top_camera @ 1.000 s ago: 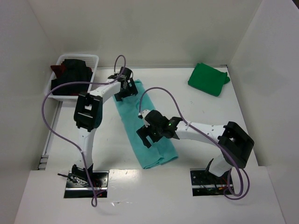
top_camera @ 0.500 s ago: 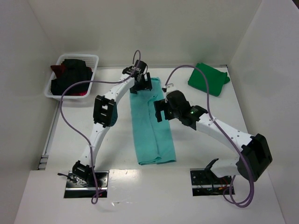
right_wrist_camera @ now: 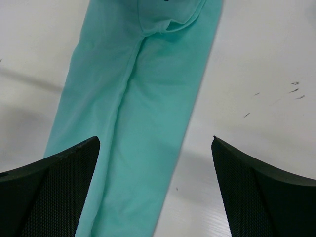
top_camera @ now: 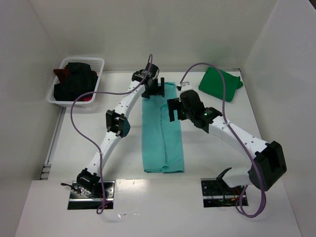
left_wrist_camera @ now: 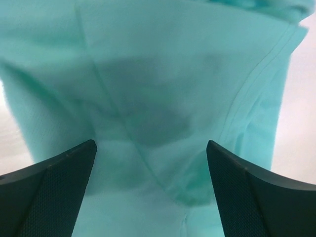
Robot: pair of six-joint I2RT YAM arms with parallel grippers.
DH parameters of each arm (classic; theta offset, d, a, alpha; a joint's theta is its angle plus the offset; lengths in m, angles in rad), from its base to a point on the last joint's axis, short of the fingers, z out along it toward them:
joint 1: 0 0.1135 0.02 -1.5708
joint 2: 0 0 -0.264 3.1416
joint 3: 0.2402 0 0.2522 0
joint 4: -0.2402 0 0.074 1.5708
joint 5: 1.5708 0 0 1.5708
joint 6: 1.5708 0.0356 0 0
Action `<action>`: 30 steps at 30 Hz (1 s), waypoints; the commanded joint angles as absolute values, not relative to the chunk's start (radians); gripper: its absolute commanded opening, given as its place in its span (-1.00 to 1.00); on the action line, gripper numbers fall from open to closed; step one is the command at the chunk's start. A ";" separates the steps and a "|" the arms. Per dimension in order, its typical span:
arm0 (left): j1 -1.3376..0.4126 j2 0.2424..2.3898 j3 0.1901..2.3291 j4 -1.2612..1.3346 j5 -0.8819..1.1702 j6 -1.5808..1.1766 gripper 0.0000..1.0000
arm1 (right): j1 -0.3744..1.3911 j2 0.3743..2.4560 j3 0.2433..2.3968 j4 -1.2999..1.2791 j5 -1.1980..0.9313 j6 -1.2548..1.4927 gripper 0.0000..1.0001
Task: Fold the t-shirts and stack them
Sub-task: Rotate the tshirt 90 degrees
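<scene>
We saw the left gripper (left_wrist_camera: 150, 147) spread wide and empty, with the teal t-shirt (top_camera: 163, 136) filling the space just below its jaws. The right gripper (right_wrist_camera: 155, 142) gaped equally wide, holding nothing, and the same folded strip ran beneath and between its fingers. The green t-shirt (top_camera: 220, 84) lay well apart from both.

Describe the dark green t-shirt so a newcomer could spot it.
Go to the far right corner of the white table. The dark green t-shirt lies there as a small folded bundle. Unlike the long teal t-shirt at mid-table and the dark clothes in the white basket far left, it alone is deep green.
</scene>
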State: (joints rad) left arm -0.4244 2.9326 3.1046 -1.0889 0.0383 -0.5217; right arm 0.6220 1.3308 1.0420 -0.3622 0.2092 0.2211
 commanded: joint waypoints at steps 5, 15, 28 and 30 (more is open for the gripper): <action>-0.430 2.594 3.137 -1.201 -0.147 -0.502 1.00 | 0.585 1.351 1.164 -0.327 0.256 0.210 0.98; -0.466 2.129 2.834 -1.212 -0.337 -0.430 1.00 | 0.522 1.480 1.364 -0.299 0.236 0.230 0.98; -0.574 1.023 1.328 -0.457 -0.209 -0.572 1.00 | 0.396 1.479 1.218 -0.278 -0.081 0.460 0.98; -0.574 0.916 1.214 -0.404 -0.209 -0.612 1.00 | 0.385 1.424 1.149 -0.278 -0.091 0.469 0.98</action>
